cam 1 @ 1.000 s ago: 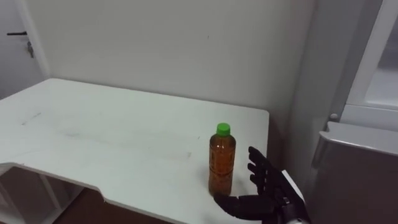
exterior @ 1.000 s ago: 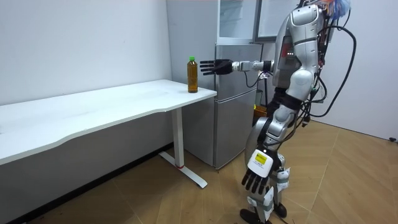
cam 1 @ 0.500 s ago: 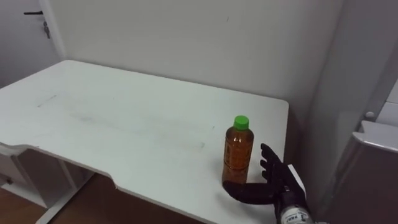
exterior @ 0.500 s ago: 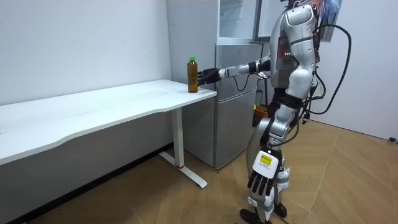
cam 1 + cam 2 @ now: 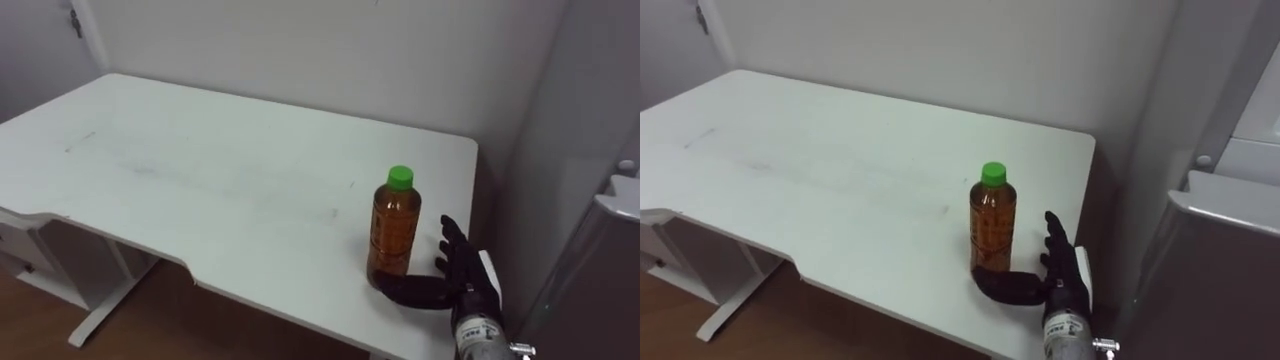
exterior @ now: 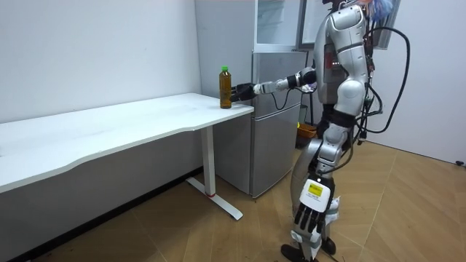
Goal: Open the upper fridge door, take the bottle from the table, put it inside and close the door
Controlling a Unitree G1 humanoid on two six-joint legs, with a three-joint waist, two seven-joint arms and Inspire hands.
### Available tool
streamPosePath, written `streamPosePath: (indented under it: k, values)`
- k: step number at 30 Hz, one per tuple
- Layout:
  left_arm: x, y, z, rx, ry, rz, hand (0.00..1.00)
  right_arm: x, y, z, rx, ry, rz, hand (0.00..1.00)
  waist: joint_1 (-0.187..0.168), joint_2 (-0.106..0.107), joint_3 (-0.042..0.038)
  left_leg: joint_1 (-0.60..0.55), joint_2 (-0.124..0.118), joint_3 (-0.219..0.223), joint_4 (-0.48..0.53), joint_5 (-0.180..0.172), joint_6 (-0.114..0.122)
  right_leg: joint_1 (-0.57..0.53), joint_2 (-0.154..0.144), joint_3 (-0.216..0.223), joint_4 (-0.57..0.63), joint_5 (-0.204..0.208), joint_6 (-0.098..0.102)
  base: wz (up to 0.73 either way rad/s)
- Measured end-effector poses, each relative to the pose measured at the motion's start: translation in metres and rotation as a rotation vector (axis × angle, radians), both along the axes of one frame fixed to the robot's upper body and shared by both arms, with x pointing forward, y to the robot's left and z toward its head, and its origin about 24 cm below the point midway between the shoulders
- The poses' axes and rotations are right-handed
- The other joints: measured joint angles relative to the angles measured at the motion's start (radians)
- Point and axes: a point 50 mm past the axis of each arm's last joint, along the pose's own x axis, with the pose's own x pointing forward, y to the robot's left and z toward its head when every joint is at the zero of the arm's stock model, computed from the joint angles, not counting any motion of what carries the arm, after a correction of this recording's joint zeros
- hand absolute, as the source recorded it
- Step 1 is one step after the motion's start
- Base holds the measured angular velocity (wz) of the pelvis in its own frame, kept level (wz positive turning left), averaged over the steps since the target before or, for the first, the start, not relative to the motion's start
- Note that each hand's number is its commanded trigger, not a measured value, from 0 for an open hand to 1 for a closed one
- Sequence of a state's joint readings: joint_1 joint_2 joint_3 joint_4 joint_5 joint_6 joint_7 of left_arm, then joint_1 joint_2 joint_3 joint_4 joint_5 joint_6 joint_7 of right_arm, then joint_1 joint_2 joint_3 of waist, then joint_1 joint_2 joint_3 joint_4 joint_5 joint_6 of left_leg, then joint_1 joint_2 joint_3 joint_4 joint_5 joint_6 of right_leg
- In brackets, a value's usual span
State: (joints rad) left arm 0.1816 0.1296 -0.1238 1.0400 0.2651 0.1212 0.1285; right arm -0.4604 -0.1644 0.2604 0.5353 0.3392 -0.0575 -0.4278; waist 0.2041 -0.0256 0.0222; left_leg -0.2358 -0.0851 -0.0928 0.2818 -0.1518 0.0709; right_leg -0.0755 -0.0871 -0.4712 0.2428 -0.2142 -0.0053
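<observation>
The white desk (image 5: 200, 180) runs in from the left, bare across most of its top. Near its right end, close to the front edge, the bottle (image 5: 394, 235) stands upright. It is clear plastic, full of amber drink almost to the green cap (image 5: 400, 177).

Filled that high, it probably has real weight for its size, and being tall on a small base it would tip at a sideways nudge. The wall looks smooth and thin, so it may slip under a loose hold and dent under a hard one. The best hold is likely around the middle of the body, below the shoulder, and not at the cap or the foot.

Just to the bottle's right is the right hand (image 5: 458, 288). Its fingers are spread and straight alongside the bottle, and its thumb reaches low across the front of the base. It is not closed on the bottle.

The grey fridge (image 5: 1230, 240) stands past the desk's end. In the room view the left hand (image 6: 309, 217) hangs by the leg with its fingers slack.
</observation>
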Motion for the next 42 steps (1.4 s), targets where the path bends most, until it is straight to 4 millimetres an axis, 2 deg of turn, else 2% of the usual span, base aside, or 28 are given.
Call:
streamPosePath:
  k: [4, 7, 13, 18, 28, 32, 42]
  values:
    - [0.004, 0.0, 0.0, -0.005, -0.011, 0.014, 0.0, 0.003, -0.001, 0.002, -0.003, -0.005, -0.012, 0.0, 0.004, -0.001, 0.0008, -0.018, 0.0, -0.009, 0.013, 0.001, -0.002, -0.012, -0.001, 0.0, 0.005, 0.002, -0.002, 0.05]
    - [0.007, 0.0, 0.0, -0.013, -0.018, 0.031, 0.0, 0.004, -0.005, 0.001, -0.005, 0.001, -0.032, 0.0, 0.021, 0.0, 0.001, -0.022, 0.001, -0.011, 0.013, 0.004, -0.004, -0.015, -0.001, 0.0, 0.011, 0.002, -0.003, 0.01]
    - [0.004, -0.002, -0.001, -0.027, -0.003, 0.05, 0.0, 0.005, -0.008, 0.001, -0.004, 0.003, -0.044, 0.0, 0.038, 0.005, 0.0047, -0.032, 0.0, -0.022, 0.025, 0.006, -0.006, -0.017, 0.001, 0.0, 0.015, 0.001, -0.005, 0.05]
    - [-0.001, -0.002, -0.002, -0.034, 0.013, 0.081, 0.0, 0.006, -0.012, 0.002, 0.002, -0.004, -0.06, 0.0, 0.05, 0.003, 0.0035, -0.041, 0.0, -0.022, 0.026, 0.012, -0.007, -0.032, 0.0, 0.001, 0.02, 0.0, -0.009, 0.0]
    - [-0.001, -0.002, -0.002, -0.049, 0.014, 0.096, 0.0, 0.012, -0.009, 0.002, -0.051, 0.014, -0.048, 0.0, 0.056, -0.016, 0.0048, -0.04, 0.001, -0.023, 0.023, 0.016, -0.011, -0.031, 0.001, -0.001, 0.011, -0.003, -0.014, 0.0]
    - [0.001, -0.003, -0.002, -0.049, 0.006, 0.09, 0.0, 0.014, -0.013, 0.002, -0.071, 0.018, -0.066, 0.0, 0.079, -0.029, 0.0082, -0.04, 0.002, -0.021, 0.02, 0.017, -0.011, -0.032, 0.001, -0.001, 0.01, -0.003, -0.014, 0.0]
    - [0.003, -0.004, -0.002, -0.049, -0.004, 0.051, 0.0, 0.02, -0.017, 0.006, -0.089, 0.022, -0.096, 0.0, 0.101, -0.033, 0.0075, -0.042, 0.001, -0.024, 0.017, 0.017, -0.011, -0.029, 0.004, -0.003, 0.004, 0.001, -0.014, 0.0]
